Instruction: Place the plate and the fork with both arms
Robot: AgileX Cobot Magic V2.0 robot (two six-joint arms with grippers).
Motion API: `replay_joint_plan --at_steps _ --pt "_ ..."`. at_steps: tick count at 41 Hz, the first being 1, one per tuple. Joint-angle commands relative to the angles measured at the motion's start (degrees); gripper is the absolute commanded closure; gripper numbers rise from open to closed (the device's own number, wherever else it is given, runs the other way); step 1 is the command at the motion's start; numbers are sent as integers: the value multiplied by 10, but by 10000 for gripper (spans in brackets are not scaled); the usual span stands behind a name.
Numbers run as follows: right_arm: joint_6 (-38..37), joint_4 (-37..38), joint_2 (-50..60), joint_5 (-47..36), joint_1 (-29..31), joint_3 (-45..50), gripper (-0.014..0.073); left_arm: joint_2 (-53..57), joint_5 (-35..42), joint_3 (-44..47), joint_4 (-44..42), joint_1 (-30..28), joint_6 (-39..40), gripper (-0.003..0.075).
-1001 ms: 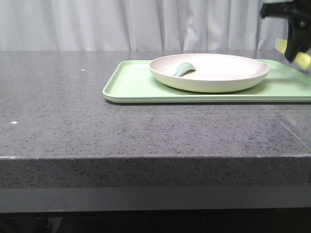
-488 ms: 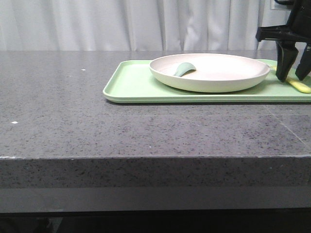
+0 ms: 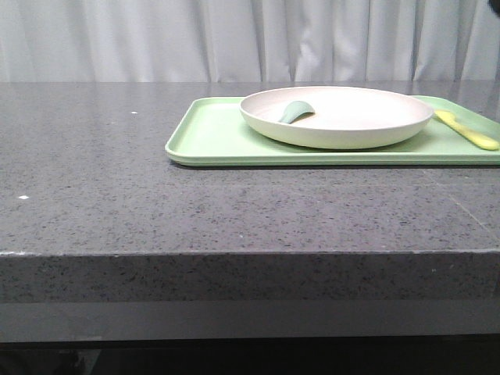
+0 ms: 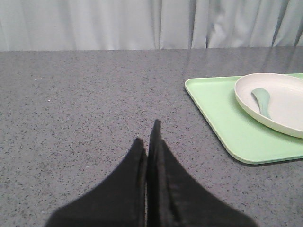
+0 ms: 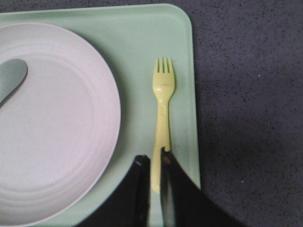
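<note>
Jaws: left gripper (image 4: 147, 135) closed, empty, over bare counter (image 3: 94, 203); right gripper (image 5: 154, 163) nearly closed, holding nothing, above the fork handle. Fork (image 5: 162, 116): pale yellow, short tines, flat on tray (image 3: 211, 137) between plate and tray's right rim. Plate (image 3: 351, 117): cream, round, raised rim, on tray, holding grey-green spoon (image 3: 295, 111). Counter: dark speckled stone. Behind: white curtain (image 3: 156, 39).

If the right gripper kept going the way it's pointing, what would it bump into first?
Most likely the fork. The right gripper points down at the fork's handle on the green tray, beside the plate. Its height above the fork is unclear.
</note>
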State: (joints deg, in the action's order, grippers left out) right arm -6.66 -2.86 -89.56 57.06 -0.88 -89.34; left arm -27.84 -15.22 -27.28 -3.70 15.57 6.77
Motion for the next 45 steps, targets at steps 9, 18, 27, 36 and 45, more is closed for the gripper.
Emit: replay_joint_plan --at_steps 9,18,27,36,45 --pt "20 3 186 -101 0 182 661 -1 47 -16 -1 0 1 738" --pt "24 3 364 -241 0 384 661 -1 47 -16 -1 0 1 738" --pt "27 3 564 -384 0 550 661 -1 47 -16 -1 0 1 738" --pt "27 5 723 -403 0 648 661 -1 47 -16 -1 0 1 738" --pt "31 6 785 -406 0 675 661 -1 47 -16 -1 0 1 738"
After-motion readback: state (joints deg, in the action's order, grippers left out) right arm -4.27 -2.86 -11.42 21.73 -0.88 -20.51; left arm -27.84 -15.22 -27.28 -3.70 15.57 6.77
